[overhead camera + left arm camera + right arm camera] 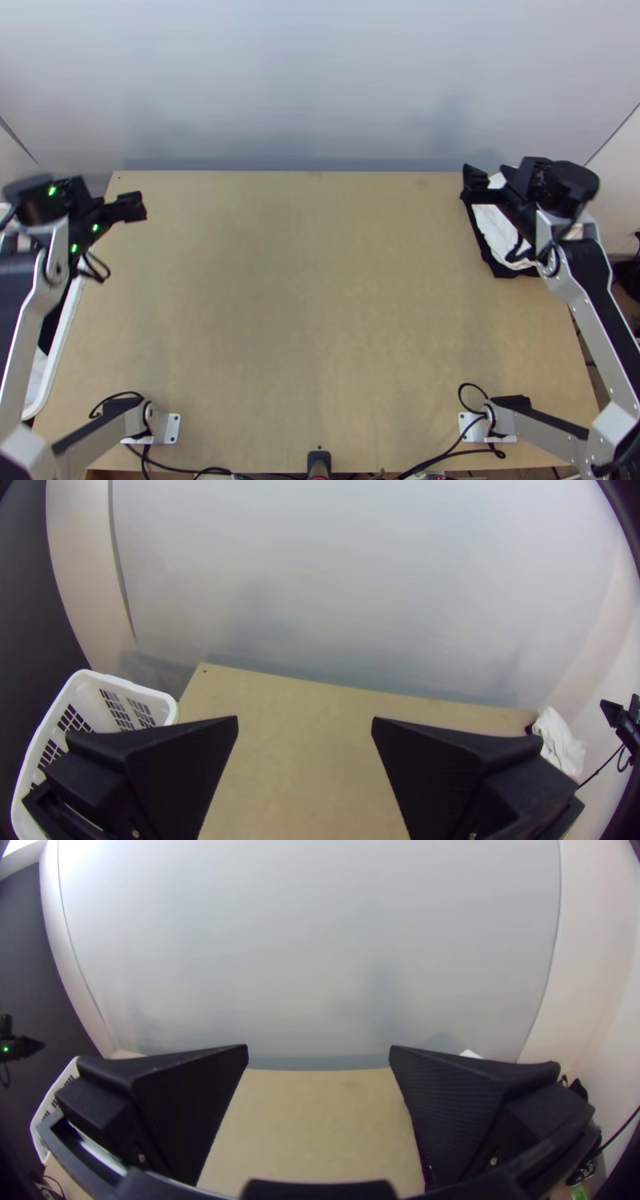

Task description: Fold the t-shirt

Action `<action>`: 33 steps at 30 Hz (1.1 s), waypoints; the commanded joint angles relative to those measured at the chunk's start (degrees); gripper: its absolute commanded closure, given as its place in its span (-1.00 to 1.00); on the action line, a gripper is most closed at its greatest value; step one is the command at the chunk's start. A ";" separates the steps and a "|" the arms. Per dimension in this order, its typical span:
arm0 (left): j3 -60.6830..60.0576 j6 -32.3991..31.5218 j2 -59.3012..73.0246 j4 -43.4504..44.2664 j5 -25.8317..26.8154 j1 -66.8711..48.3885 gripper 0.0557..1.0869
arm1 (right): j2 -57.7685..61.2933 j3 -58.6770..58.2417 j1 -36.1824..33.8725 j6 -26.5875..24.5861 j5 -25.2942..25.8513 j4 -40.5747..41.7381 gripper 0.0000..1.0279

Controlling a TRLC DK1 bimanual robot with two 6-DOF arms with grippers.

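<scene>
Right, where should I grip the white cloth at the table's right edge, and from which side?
I'd pinch the white cloth by its edge facing the table's middle, coming in from that side: that edge runs fairly straight, with black material beyond it to avoid.

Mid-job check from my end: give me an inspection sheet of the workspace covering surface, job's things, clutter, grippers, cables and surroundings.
Surface: light wooden tabletop, small dark hole near its far left corner.
Job's things: white cloth with black cloth around it at the far right, partly hidden by the right arm; cannot tell if either is the t-shirt.
Clutter: white plastic basket at the left edge.
Grippers: left end effector and right end effector both open, holding nothing.
Cables: thin black cables looping near both arm bases.
Surroundings: pale, smooth wall beyond the far edge.
</scene>
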 commanded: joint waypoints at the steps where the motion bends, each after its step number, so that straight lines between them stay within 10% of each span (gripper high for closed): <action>1: 9.36 -0.97 10.88 -3.35 -0.61 1.72 -0.90 | 5.49 3.39 1.91 0.67 0.10 -1.24 -0.92; 33: 28.96 14.24 55.09 2.89 -0.70 41.97 -0.90 | 15.42 10.86 15.88 -1.62 1.85 -8.19 -0.92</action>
